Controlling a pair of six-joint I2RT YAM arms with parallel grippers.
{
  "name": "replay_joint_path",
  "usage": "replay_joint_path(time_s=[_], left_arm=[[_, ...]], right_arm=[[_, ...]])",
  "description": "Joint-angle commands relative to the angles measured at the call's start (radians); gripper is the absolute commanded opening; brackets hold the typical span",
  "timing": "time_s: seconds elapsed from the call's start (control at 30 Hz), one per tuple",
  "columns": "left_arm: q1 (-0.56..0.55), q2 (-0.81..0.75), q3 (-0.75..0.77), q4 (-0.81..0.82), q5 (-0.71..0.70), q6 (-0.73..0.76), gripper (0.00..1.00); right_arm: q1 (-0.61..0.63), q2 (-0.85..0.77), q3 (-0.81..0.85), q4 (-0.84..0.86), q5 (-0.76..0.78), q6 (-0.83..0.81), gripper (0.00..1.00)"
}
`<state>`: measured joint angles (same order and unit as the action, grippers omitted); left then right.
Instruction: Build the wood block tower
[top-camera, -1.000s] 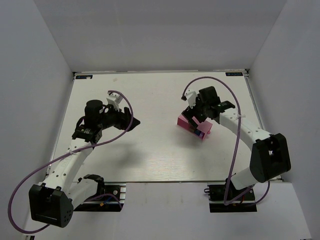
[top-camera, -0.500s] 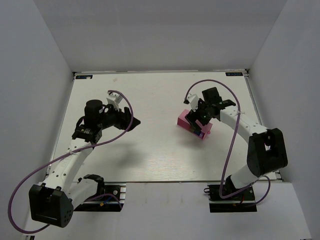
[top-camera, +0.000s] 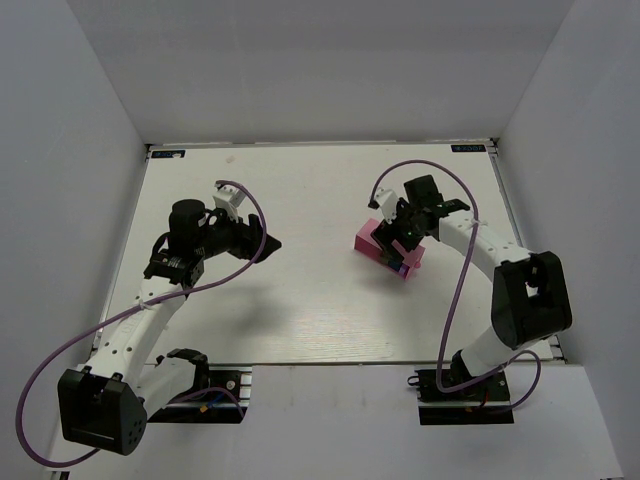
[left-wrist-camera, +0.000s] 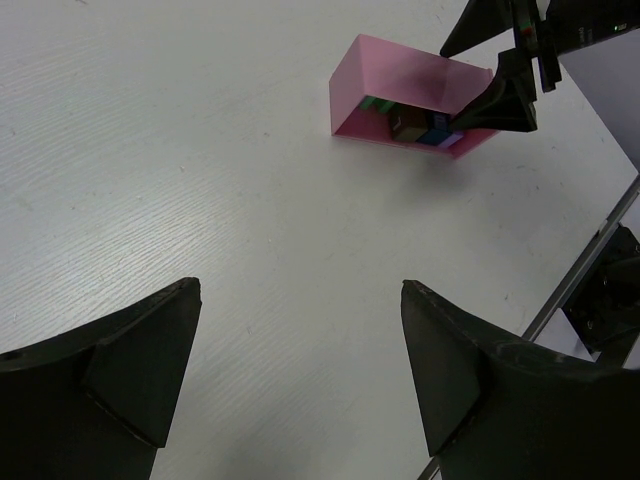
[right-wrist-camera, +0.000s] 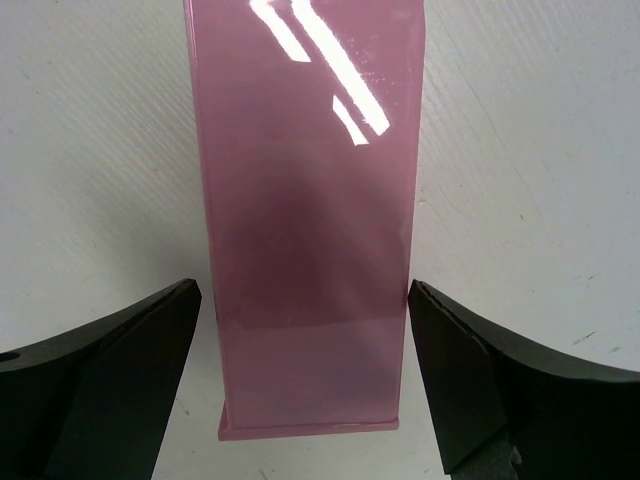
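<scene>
From above, I saw the left gripper (top-camera: 266, 243) hanging over bare table (top-camera: 300, 190), well apart from the pink tray (top-camera: 368, 240). The right gripper (top-camera: 394, 238) sat low over the tray, right of centre.

Through the left wrist camera, the left jaws stood wide open with nothing between them. Beyond them the tray (left-wrist-camera: 410, 75) stood tipped on one long side, its open face towards me. The blocks (left-wrist-camera: 405, 123) were huddled inside it in a short row, showing green, brown and blue. The right fingers (left-wrist-camera: 505, 95) straddled its far end.

Through the right wrist camera, the tray's glossy back (right-wrist-camera: 310, 180) filled the gap between the right jaws, which were spread wide on either side. I could not tell whether the tips touched it. The blocks were hidden here.
</scene>
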<state>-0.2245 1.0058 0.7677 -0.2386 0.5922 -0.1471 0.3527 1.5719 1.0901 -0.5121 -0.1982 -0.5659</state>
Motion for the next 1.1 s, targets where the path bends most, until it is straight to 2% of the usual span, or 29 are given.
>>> replay_joint_path(time_s=[0.0, 0.4, 0.7, 0.8, 0.83, 0.9, 1.07], left_arm=[[-0.003, -0.027, 0.008, 0.018, 0.024, 0.004, 0.91], [-0.003, -0.027, 0.008, 0.018, 0.024, 0.004, 0.91], [-0.003, -0.027, 0.008, 0.018, 0.024, 0.004, 0.91], [-0.003, -0.027, 0.008, 0.018, 0.024, 0.004, 0.91], [-0.003, -0.027, 0.008, 0.018, 0.024, 0.004, 0.91], [-0.003, -0.027, 0.008, 0.018, 0.034, 0.004, 0.91], [-0.003, -0.027, 0.008, 0.018, 0.034, 0.004, 0.91]], right_arm=[[-0.004, 0.025, 0.007, 0.015, 0.006, -0.008, 0.9], [-0.011, 0.06, 0.014, 0.014, 0.008, -0.002, 0.9], [-0.014, 0.065, 0.016, 0.011, -0.004, 0.004, 0.75], [-0.014, 0.071, 0.016, 0.007, -0.007, -0.002, 0.74], [-0.009, 0.073, 0.017, 0.004, -0.009, 0.0, 0.82], [-0.014, 0.073, 0.019, 0.006, -0.009, 0.0, 0.9], [-0.012, 0.094, 0.062, -0.017, -0.03, -0.002, 0.9]])
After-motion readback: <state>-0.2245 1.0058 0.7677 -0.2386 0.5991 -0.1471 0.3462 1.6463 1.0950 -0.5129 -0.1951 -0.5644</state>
